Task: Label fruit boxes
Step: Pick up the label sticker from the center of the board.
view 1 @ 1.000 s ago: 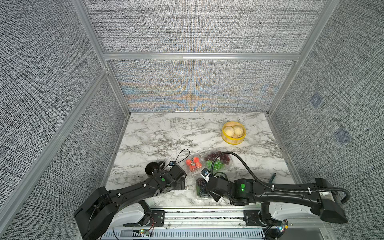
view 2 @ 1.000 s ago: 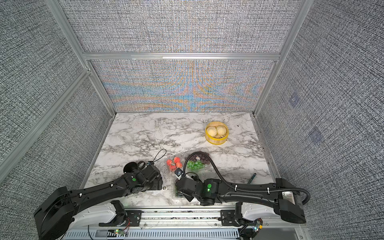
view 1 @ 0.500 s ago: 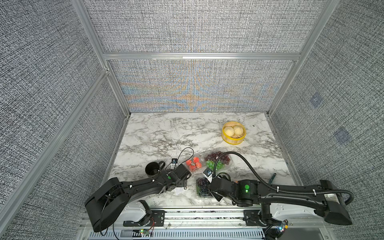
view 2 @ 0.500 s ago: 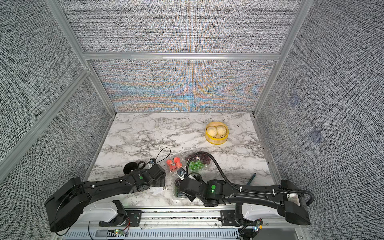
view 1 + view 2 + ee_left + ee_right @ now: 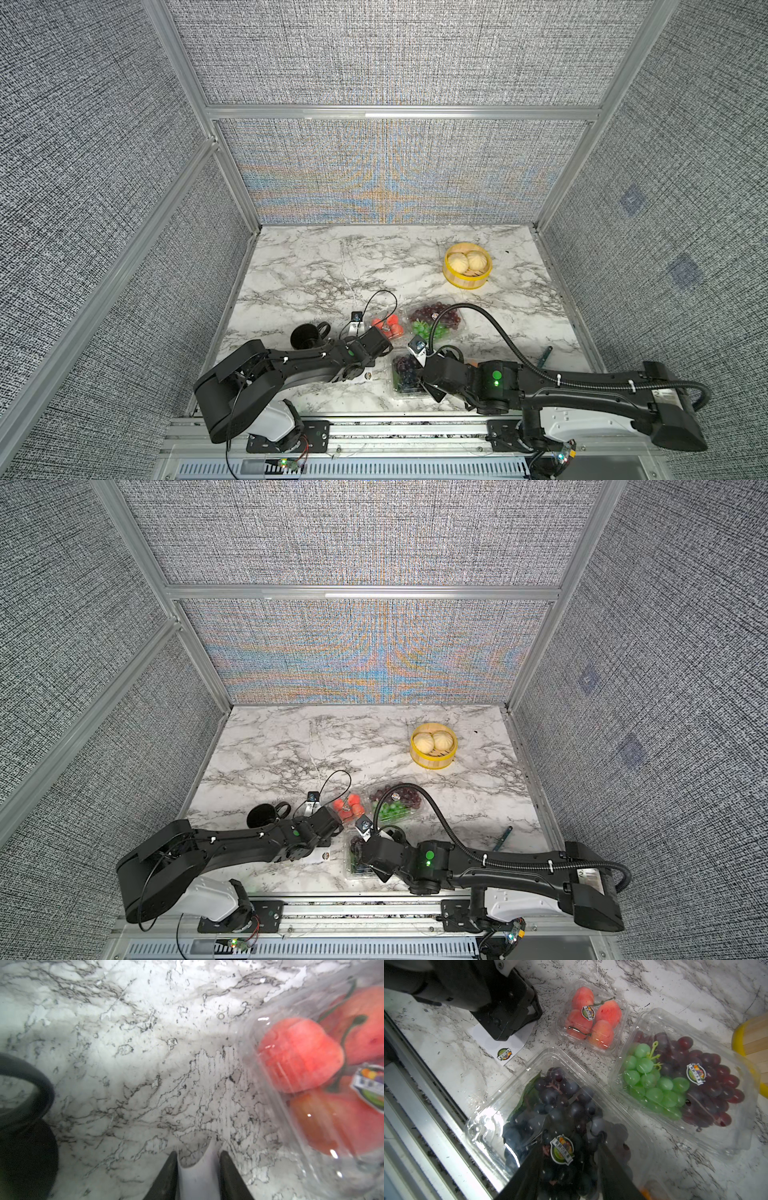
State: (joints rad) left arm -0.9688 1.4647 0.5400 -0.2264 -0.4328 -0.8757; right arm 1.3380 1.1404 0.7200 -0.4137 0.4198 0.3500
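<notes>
Left jaws: narrowed onto the sheet, which bows up between the tips. It reads as a pinch holding the sheet at the counter.

Right jaws: part spread and empty, hanging over the dark box, with that lid's label between the tips.

Labels show on the red box, the mixed box and the dark box. Of the orange box only a sliver shows behind the right jaws, under that wrist. I can't see its lid, but it's probably the one left.

Key relation: one sticker remains, at the sheet's free end. The sheet's long axis runs from the left jaws out toward the dark box's near corner, so the sticker is at the end away from the left jaws. It lies ahead of the right jaws, just past the dark box's edge.

The right arm is nearer and free, so the peel looks like its job while the left jaws anchor the sheet. The sticker would then go backward to the orange box, not forward, so the wrist must clear off that lid. Risk: a light pinch lets the sheet lift with the sticker.
</notes>
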